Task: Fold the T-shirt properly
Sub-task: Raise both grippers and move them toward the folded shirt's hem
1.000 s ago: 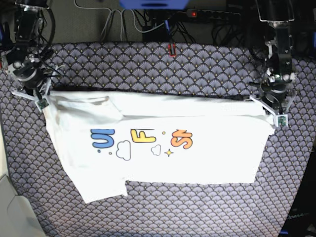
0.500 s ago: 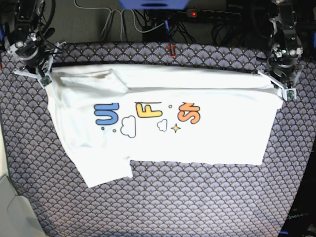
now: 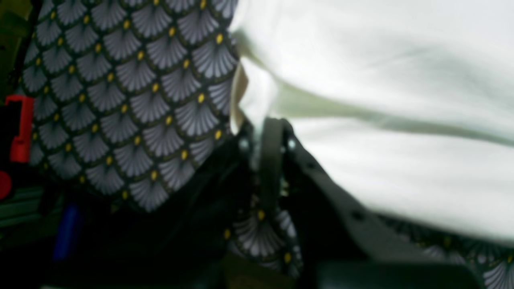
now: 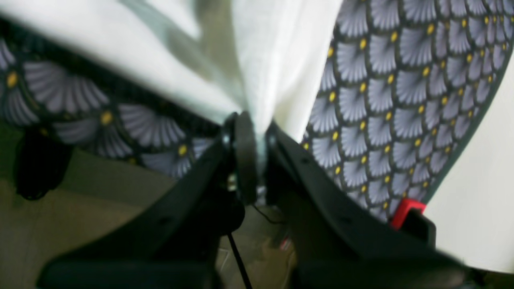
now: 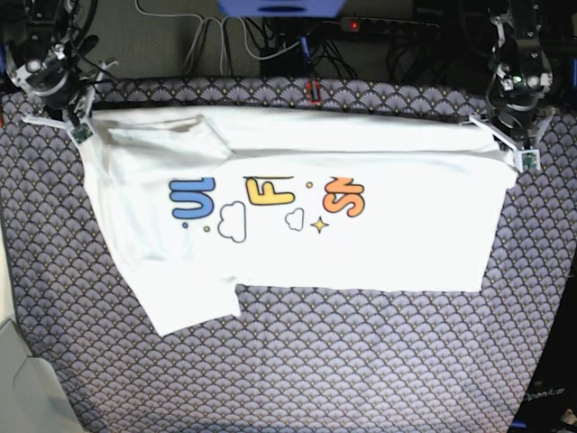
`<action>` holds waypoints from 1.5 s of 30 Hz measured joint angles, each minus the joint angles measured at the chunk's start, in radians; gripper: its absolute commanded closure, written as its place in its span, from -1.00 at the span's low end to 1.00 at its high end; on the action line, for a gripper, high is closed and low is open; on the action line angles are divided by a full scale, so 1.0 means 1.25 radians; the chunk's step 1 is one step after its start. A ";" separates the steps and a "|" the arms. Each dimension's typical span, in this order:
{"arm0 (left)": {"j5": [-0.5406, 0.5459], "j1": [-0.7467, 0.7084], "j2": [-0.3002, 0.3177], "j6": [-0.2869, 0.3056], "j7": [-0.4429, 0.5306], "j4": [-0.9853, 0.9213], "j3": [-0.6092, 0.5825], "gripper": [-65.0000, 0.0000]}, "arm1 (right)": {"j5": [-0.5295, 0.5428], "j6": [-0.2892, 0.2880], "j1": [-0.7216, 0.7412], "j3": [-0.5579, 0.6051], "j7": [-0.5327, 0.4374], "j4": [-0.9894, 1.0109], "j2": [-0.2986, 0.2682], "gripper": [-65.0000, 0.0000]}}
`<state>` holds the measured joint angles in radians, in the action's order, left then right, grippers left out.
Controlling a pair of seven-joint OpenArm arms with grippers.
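Note:
The white T-shirt (image 5: 297,244) lies spread across the patterned cloth, print side up, with parts of the blue, yellow and orange letters and small clouds showing. Its top part is folded over. My left gripper (image 5: 516,155) is shut on the shirt's far left corner; in the left wrist view (image 3: 267,132) white fabric (image 3: 381,80) runs out of the closed jaws. My right gripper (image 5: 77,129) is shut on the far right corner; the right wrist view (image 4: 251,132) shows fabric (image 4: 277,60) pinched between the jaws.
The table is covered with a dark fan-patterned cloth (image 5: 297,370). Cables and a power strip (image 5: 388,25) lie behind the far edge. A small red object (image 5: 313,90) sits at the far edge, mid-table. A pale surface (image 5: 22,388) shows at the bottom left corner.
Both grippers have moved toward the far edge of the table, dragging the shirt with them; the shirt now sits farther back and its top edge is stretched straighter.

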<state>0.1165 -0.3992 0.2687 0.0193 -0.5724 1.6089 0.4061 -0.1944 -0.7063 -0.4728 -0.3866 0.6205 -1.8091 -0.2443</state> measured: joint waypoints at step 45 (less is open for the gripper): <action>-0.011 0.133 0.009 -0.006 -0.004 0.067 0.050 -0.24 | -0.014 0.000 0.143 -0.079 0.080 -0.072 -0.023 0.05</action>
<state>0.1028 -0.2333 0.2798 0.0113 -0.5774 1.6924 0.4686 -0.2115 -0.7063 -0.2935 -0.4858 0.7204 -1.8992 -0.2726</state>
